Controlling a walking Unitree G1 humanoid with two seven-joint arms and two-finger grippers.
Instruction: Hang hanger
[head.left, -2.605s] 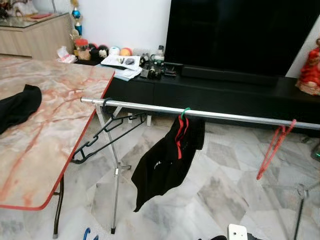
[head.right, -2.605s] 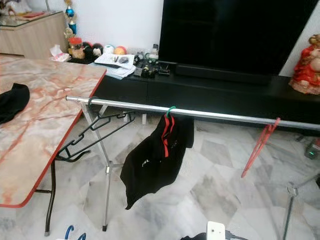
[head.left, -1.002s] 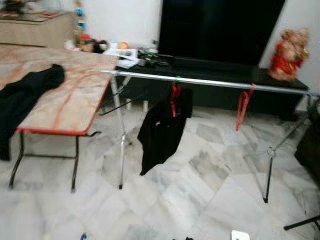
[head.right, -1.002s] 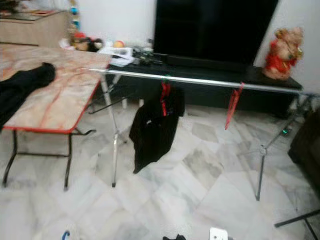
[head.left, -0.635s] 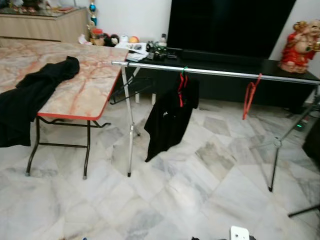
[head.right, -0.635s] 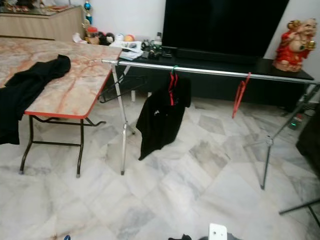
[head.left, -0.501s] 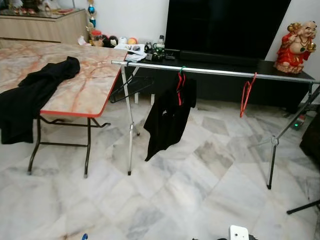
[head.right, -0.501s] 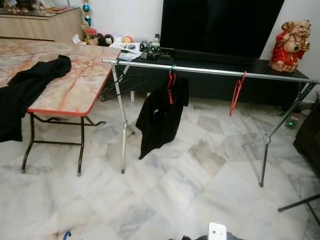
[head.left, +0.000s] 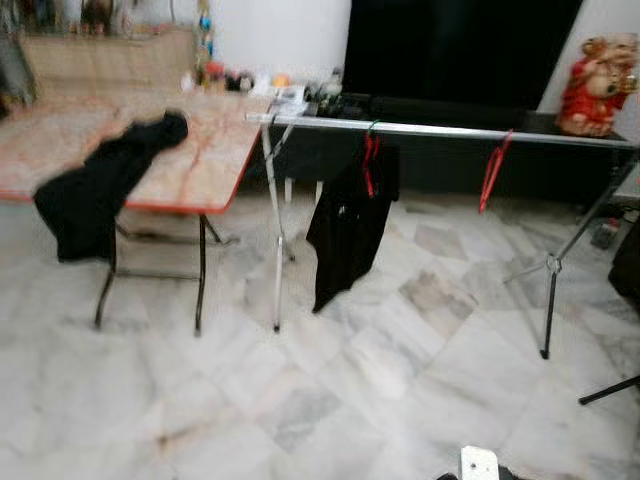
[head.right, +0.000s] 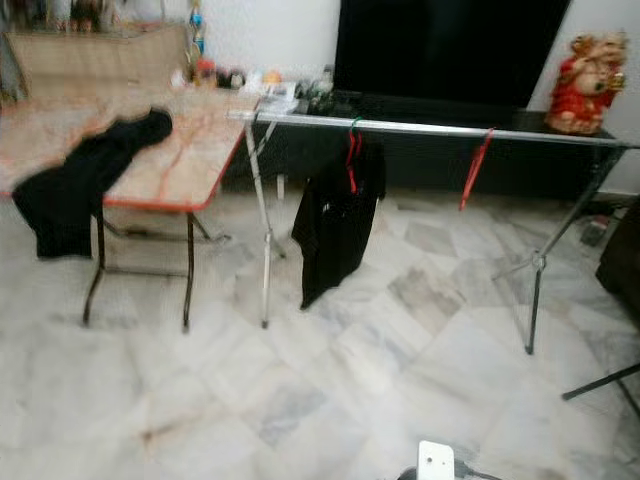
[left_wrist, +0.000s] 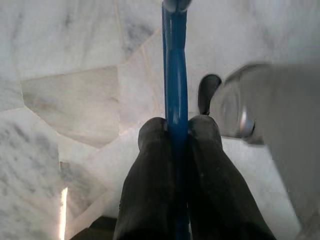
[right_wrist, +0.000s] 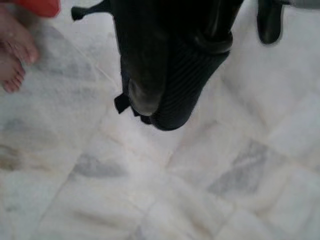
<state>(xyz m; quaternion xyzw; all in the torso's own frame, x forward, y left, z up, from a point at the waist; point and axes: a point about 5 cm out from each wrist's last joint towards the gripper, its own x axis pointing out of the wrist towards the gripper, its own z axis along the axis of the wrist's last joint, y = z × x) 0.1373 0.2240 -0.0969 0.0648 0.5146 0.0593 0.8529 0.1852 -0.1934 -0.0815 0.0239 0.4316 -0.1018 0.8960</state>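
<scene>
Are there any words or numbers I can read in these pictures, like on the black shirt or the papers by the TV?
None can be read.
Black shirt on the rail: a pale mark on it, too blurred to read.
Papers by the TV: too small and blurred.
Blue hanger in the left gripper: no writing shows.

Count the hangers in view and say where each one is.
3: a green hanger carrying a black garment mid-rail, a bare red one further right, and a blue hanger in the left end effector. Blur may hide others.
</scene>
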